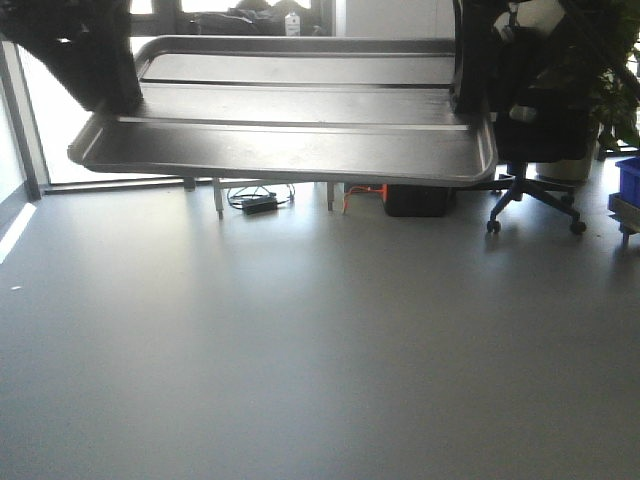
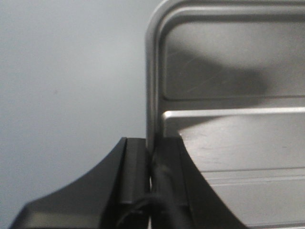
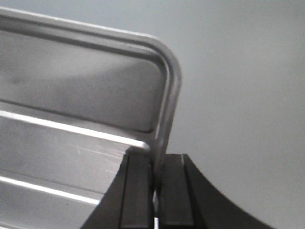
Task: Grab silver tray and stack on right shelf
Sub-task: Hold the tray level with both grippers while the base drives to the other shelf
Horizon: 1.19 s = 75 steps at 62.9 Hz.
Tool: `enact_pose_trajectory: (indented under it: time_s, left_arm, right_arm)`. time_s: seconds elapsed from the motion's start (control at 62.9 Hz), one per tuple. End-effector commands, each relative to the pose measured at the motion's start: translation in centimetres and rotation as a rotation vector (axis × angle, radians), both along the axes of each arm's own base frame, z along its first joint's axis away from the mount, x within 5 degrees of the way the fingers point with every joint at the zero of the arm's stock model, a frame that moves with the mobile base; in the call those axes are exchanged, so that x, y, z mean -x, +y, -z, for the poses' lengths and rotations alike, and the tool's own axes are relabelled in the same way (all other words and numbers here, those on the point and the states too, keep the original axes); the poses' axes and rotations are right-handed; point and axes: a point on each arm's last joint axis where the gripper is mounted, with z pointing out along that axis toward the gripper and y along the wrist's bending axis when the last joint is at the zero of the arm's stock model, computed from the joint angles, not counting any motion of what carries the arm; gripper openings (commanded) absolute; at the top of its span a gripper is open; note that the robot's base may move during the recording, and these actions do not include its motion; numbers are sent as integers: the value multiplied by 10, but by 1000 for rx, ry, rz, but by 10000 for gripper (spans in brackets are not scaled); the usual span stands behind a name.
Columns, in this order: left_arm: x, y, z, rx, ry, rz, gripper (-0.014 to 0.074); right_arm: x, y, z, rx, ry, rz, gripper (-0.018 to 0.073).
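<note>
Aloft, the silver tray point(image 1: 290, 150) hangs clamped between left pincer point(image 2: 151, 145) and right pincer point(image 3: 156, 161).

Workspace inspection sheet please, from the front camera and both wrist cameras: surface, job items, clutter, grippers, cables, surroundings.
Surface: grey floor below the tray; legs of a table or stand seen beyond it.
Job's things: silver tray held off the floor by its two short ends; right shelf not in view.
Clutter: nothing seen in the tray.
Grippers: left gripper shut on the tray's rim; right gripper shut on the opposite rim.
Cables: power adapter with coiled cord on the floor; orange cable beside a black box.
Surroundings: office chair, potted plant, blue crate at the right edge.
</note>
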Motion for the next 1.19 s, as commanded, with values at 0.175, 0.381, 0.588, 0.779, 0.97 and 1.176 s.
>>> enact_pose_trajectory:
  time_s: [0.175,0.381,0.588,0.779,0.97,1.176]
  left_arm:
    - [6,-10,-26,127,-91,35,-93]
    - [6,-10,-26,127,-91,35,-93]
    - [6,-10,-26,127,-91,35,-93]
    - [6,-10,-26,127,-91,35,-93]
    - [6,-10,-26,127,-91,35,-93]
    - [6,-10,-26,127,-91,35,-93]
  right_arm:
    - [1,6,-29,-115,-139,-45,56]
    - [1,6,-29,-115,-139,-45,56]
    - [1,6,-29,-115,-139,-45,56]
    - [1,6,-29,-115,-139,-45,56]
    - [1,6,-29,-115,-139,-45,56]
    - [1,6,-29,-113,-140,-45,56]
